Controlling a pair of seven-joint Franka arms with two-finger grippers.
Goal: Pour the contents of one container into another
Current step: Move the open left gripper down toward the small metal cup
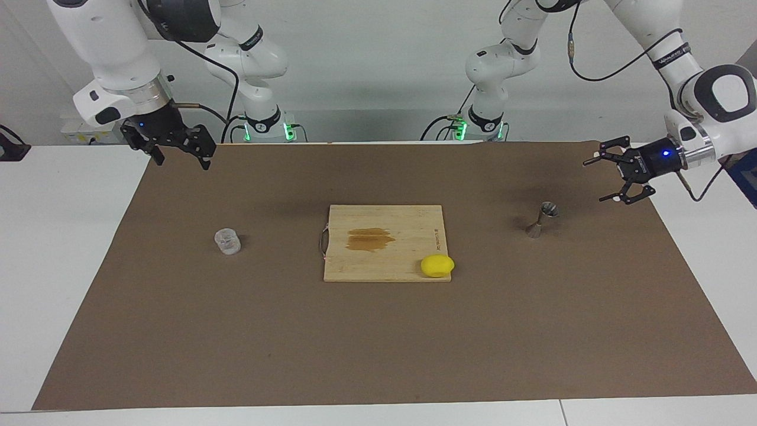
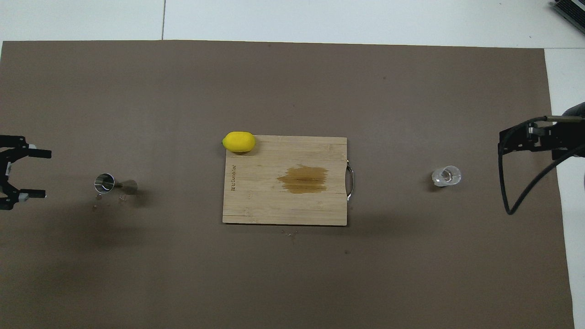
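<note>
The glass cup stood on the brown mat near the empty right gripper, whose fingers were wide apart. The jigger stood just beside the left gripper, fingers wide apart, holding nothing.

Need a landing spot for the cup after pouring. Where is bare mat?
Bare mat lies between the squat clear glass cup and the bamboo cutting board, and between the board and the silver hourglass jigger. The board's corner holds a yellow lemon.
</note>
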